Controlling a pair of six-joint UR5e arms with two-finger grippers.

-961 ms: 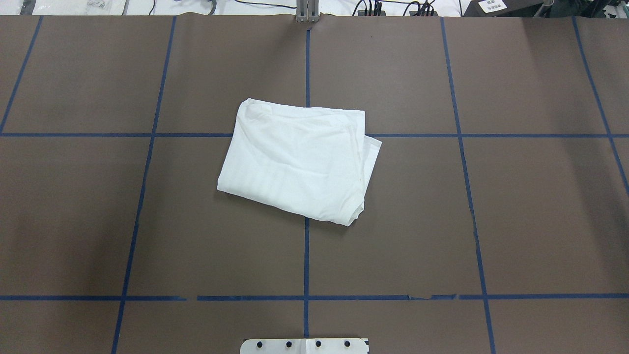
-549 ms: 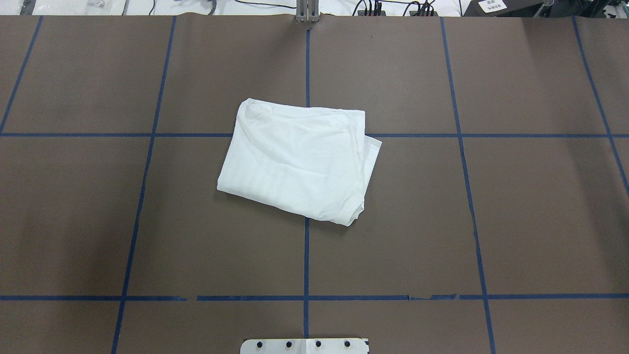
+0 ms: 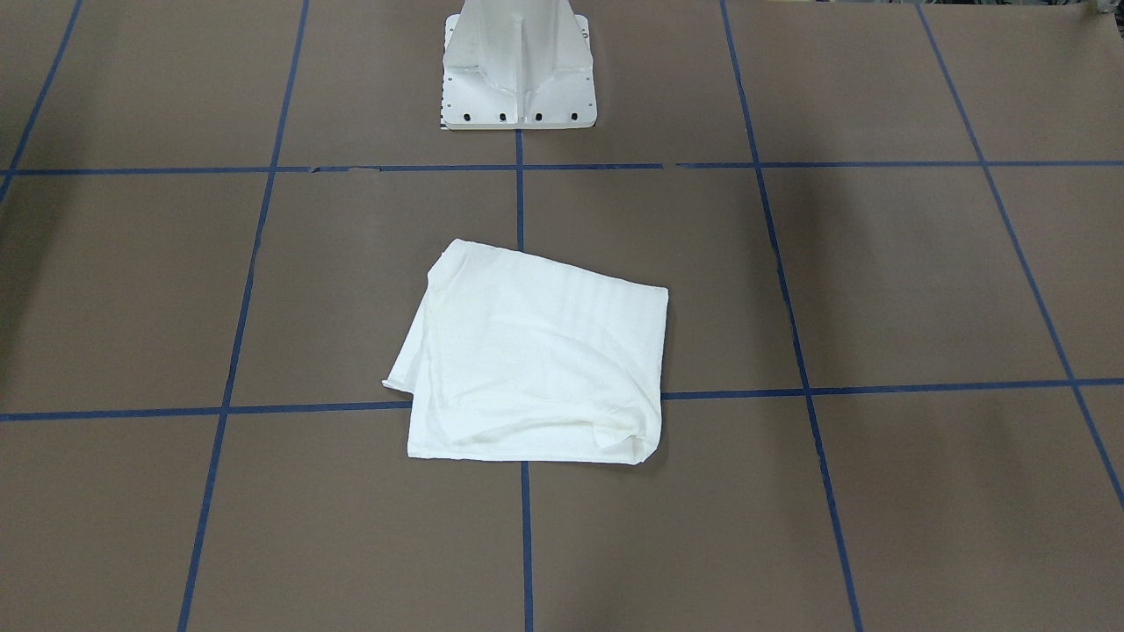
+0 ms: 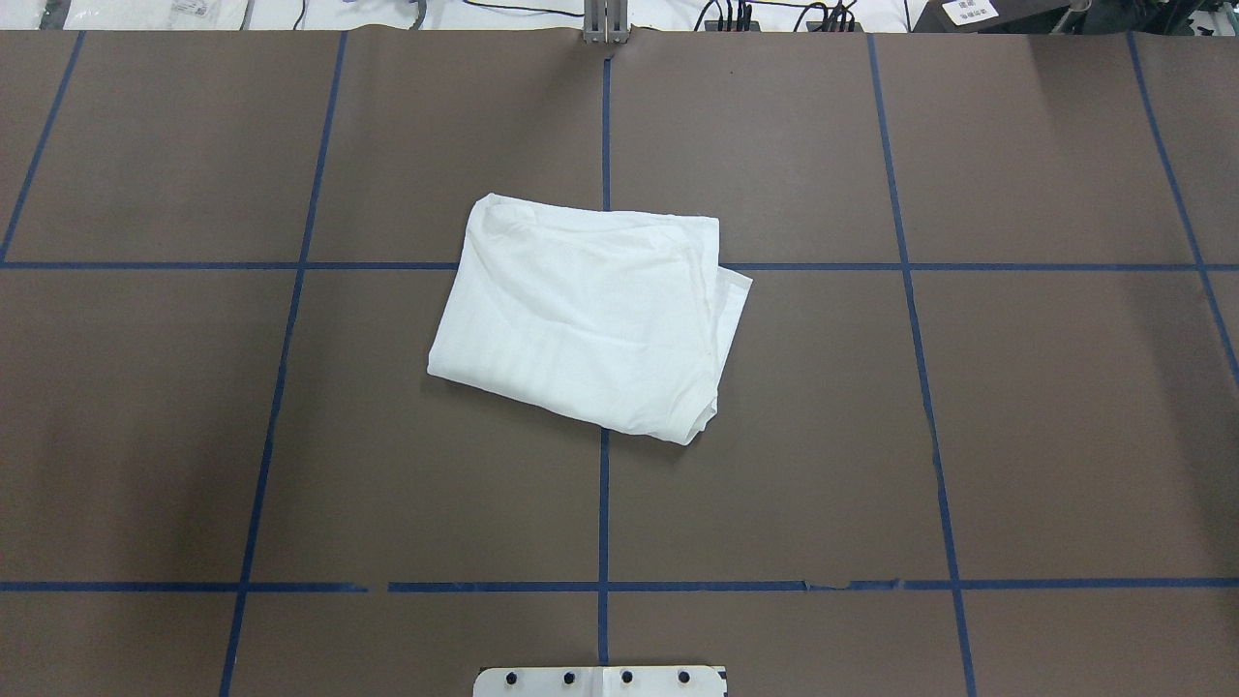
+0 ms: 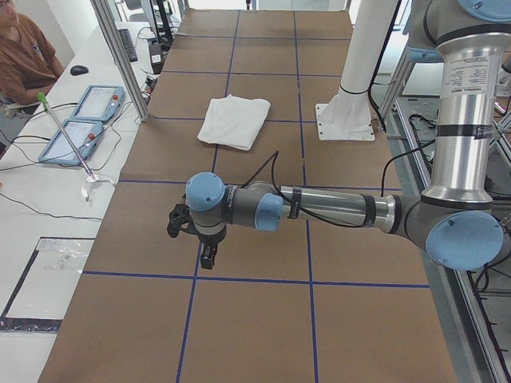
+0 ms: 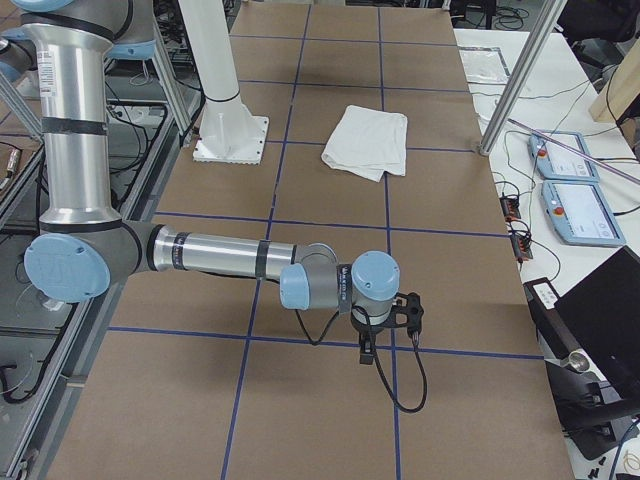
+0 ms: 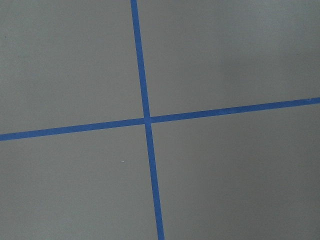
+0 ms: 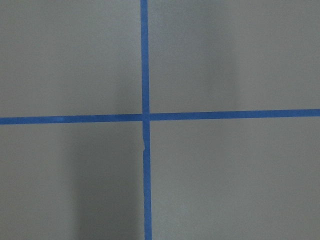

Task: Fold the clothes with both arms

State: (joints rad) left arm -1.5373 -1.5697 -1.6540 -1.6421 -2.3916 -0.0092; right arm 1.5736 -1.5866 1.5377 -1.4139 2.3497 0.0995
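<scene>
Shirt point(image 4: 590, 315), white and folded into a rough rectangle, lies flat at the middle of the brown surface point(image 4: 871, 436), over a crossing of the blue tape lines point(image 4: 1016, 266) and out in front of the white pedestal base point(image 3: 518, 70). A lower layer pokes out along one side edge. From my station I see the left arm point(image 5: 335, 209) and right arm point(image 6: 210, 252) stretched level above opposite ends of the surface, well apart from the cloth. Whether the left fingers point(image 5: 207, 257) or right fingers point(image 6: 366, 350) are open or closed, I cannot tell from these side views. Each wrist camera shows brown surface and a tape crossing.
</scene>
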